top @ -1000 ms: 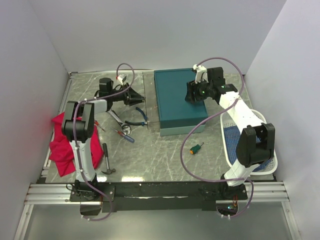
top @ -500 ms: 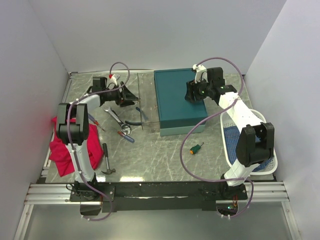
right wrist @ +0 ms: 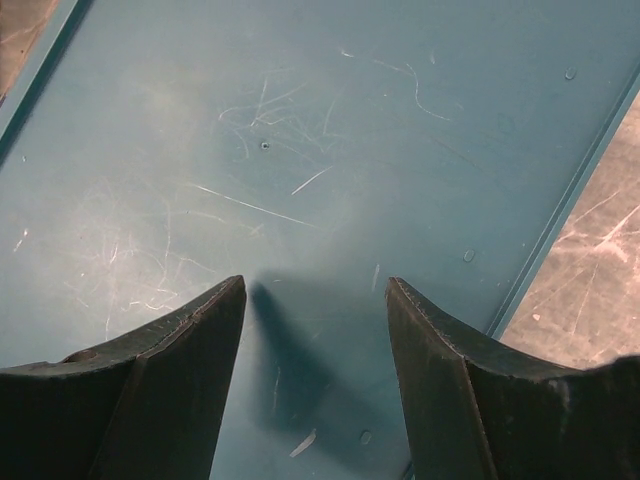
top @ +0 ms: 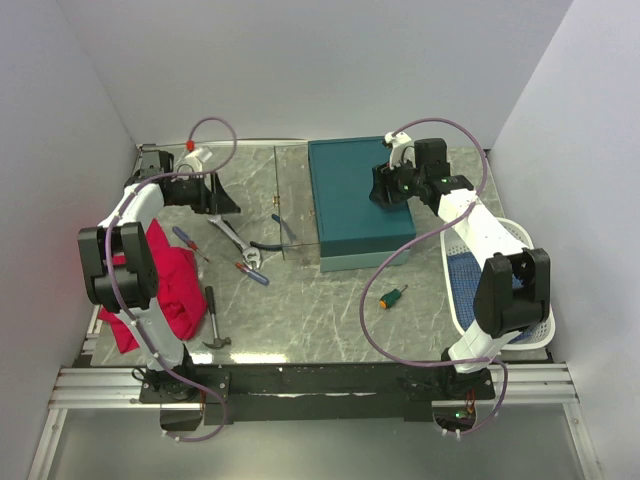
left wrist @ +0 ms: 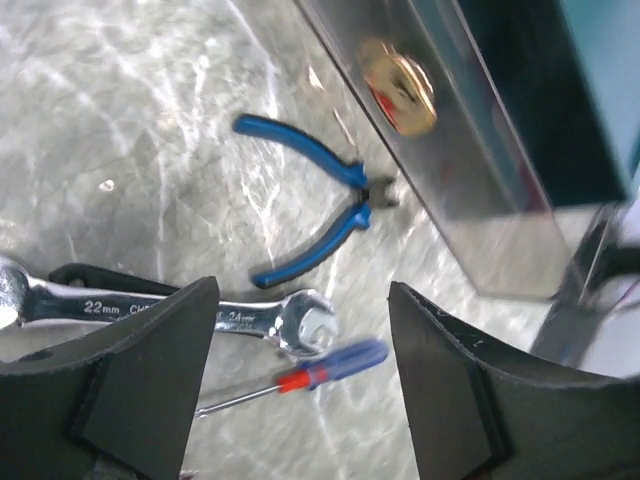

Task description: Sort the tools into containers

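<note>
**Top view.** One teal box (top: 360, 215) lies with its long axis running near to far. A reflective panel (top: 297, 205) with a gold fitting (left wrist: 400, 85) stands along the box's left side. One white basket (top: 458, 318) lined in blue sits at the right edge of the marble table (top: 320, 320).

All the tools rest on the table and none is in either container.
- One pair of blue-handled pliers (left wrist: 355, 182) lies just left of the panel, nose toward it and handles spread away.
- The silver wrenches (top: 235, 240) lie on a diagonal from far-left to near-right. One stamped 22 mm is legible, but their number cannot be told.
- Two slim screwdrivers lie parallel to the wrenches: a red-and-blue screwdriver (top: 250, 272) beside the wrench's ring end and a second one (top: 188, 242) further left.
- One stubby screwdriver (top: 392, 296) lies near the box's front, its green end pointing far-right.
- One hammer (top: 211, 318) lies with its handle running near to far and its head nearest the arms, beside a red cloth (top: 170, 285).

**Wrist views.** The left gripper (left wrist: 300, 300) is spread wide and holds nothing, above the wrench and pliers. The right gripper (right wrist: 315, 290) is likewise parted and empty, over the scratched teal surface of the box.
</note>
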You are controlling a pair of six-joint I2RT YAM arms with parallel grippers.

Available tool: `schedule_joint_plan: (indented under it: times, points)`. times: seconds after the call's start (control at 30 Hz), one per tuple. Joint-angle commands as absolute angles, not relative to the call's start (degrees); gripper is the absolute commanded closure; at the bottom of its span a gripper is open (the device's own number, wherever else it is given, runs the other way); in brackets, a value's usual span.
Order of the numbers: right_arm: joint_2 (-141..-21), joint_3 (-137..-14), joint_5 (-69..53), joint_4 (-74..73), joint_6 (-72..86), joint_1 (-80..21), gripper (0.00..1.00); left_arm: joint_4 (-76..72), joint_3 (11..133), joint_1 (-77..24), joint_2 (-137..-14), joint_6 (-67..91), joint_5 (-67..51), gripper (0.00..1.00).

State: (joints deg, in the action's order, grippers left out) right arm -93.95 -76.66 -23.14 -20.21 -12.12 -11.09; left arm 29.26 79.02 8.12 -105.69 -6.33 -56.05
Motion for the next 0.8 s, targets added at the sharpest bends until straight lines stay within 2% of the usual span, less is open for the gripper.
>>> schedule_joint_plan:
  times: [0.0,0.1,0.3,0.6,0.77]
  points:
    - [-95.1,-74.2,-20.0,-28.0,-14.4,-11.1,0.33,43.0,82.6,6.7,-103.1,-39.5,-55.6,0.26]
    - [-94.7,-74.3,-19.1,-28.4,-15.7,-11.0,0.33,44.6,81.6,6.8,-102.9,-55.5,-55.3,0.26]
    - [-92.2,-71.9,-17.6,-28.6,-17.3,-11.0,0.32,46.5,83.8,4.5,-107.5,-68.1,-55.4,0.32]
    - [-88.6,-68.8,-16.1,-28.9,-18.7,-11.1,0.32,34.8,75.8,-1.9,-106.5,-71.4,-55.0,0.33]
    - [-88.9,-70.0,-14.8,-29.9,-19.2,-11.2,0.32,35.8,77.0,-3.6,-109.2,-74.4,-56.1,0.33]
